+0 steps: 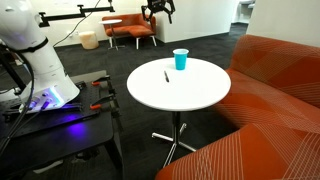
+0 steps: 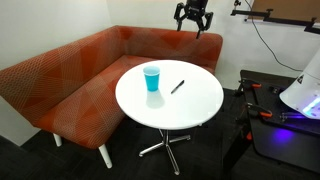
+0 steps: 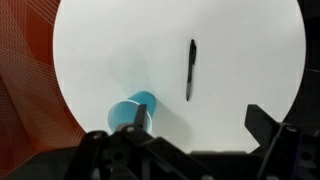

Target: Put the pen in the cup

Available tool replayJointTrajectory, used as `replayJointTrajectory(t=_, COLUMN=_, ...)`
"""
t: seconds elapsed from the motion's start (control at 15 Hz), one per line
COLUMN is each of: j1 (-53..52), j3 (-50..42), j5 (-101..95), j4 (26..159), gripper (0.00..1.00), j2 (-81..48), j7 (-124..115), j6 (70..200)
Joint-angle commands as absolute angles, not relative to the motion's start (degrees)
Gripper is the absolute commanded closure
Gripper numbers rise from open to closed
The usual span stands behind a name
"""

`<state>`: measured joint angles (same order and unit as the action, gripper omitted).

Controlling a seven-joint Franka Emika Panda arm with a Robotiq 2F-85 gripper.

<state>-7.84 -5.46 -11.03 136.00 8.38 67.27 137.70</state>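
A thin black pen (image 1: 167, 76) lies flat on the round white table (image 1: 200, 95), near its middle; it also shows in the other exterior view (image 2: 177, 87) and in the wrist view (image 3: 190, 69). A blue-teal cup (image 1: 180, 60) stands upright on the table a short way from the pen, seen too in an exterior view (image 2: 151, 78) and from above in the wrist view (image 3: 131, 113). My gripper (image 1: 158, 12) hangs high above the table, open and empty, as both exterior views (image 2: 192, 17) and the wrist view (image 3: 190, 135) show.
An orange corner sofa (image 2: 70, 75) wraps around the table (image 2: 195, 110). The robot base and a black cart with tools (image 1: 50, 100) stand beside the table. An orange chair (image 1: 130, 28) and a beige bin (image 1: 89, 40) stand far back.
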Motion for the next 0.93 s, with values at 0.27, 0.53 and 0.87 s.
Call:
replayJointTrajectory(t=0.27, j1=-4.68, j3=-1.20, j5=-14.40, j4=136.62, gripper=0.00, j2=3.46, j7=58.19, j6=140.14)
replayJointTrajectory(t=0.53, j1=-4.35, j3=-0.17, j5=-18.60, j4=137.67, gripper=0.00, j2=0.53, j7=55.07, j6=142.00)
replayJointTrajectory(t=0.87, j1=-3.21, j3=-0.43, j5=-22.80, j4=138.61, gripper=0.00, j2=-3.64, j7=55.73, j6=146.74)
